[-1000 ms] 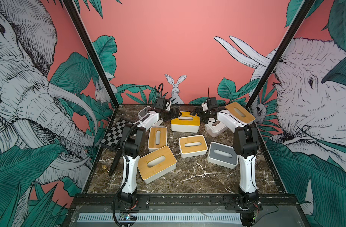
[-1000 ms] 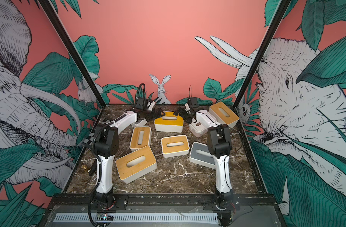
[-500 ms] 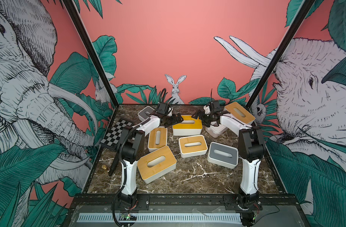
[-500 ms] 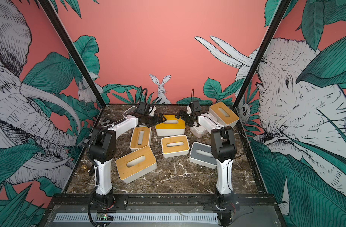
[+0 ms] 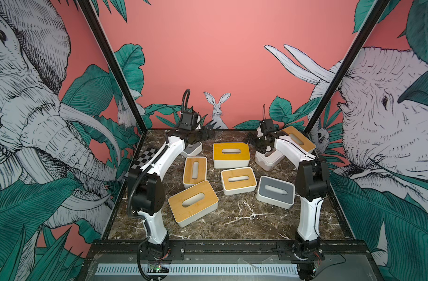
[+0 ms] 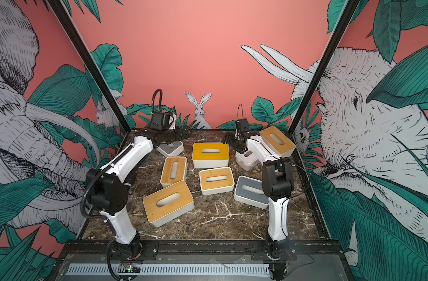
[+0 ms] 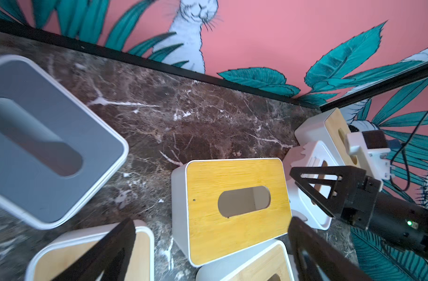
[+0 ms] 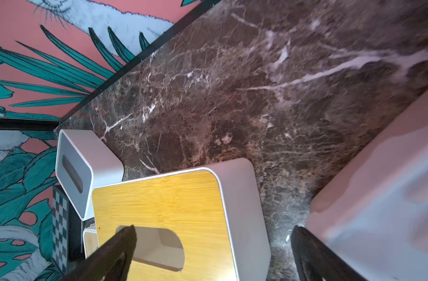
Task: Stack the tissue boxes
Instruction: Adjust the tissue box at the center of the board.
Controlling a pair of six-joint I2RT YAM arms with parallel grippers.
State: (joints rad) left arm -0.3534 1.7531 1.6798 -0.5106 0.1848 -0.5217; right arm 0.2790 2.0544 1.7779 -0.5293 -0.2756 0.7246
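Observation:
Several tissue boxes lie on the marble table (image 5: pixel 232 219). A deep-yellow bamboo-lidded box (image 5: pixel 231 152) (image 6: pixel 210 154) stands at the back middle. My left gripper (image 5: pixel 209 133) (image 6: pixel 183 132) hovers open off its left end, and my right gripper (image 5: pixel 250 141) (image 6: pixel 226 138) hovers open off its right end. Neither touches it. In the left wrist view the box (image 7: pixel 234 204) lies ahead of the open left gripper (image 7: pixel 211 245). In the right wrist view the right gripper (image 8: pixel 213 243) straddles the box's (image 8: pixel 171 214) edge from above. A pink-drip white box (image 5: pixel 268 159) (image 8: pixel 378 194) sits under the right arm.
Three more bamboo boxes (image 5: pixel 194 170) (image 5: pixel 238 180) (image 5: pixel 193 203) lie in the middle and front. There are grey boxes at the front right (image 5: pixel 275 192) and back left (image 5: pixel 192 149), and a bamboo box at the back right (image 5: pixel 298 138). A checkerboard panel (image 5: pixel 144 158) leans at the left edge.
The deep-yellow box has sunk slightly and now rests still. Both grippers have lifted and drawn back a little from its ends, staying open.

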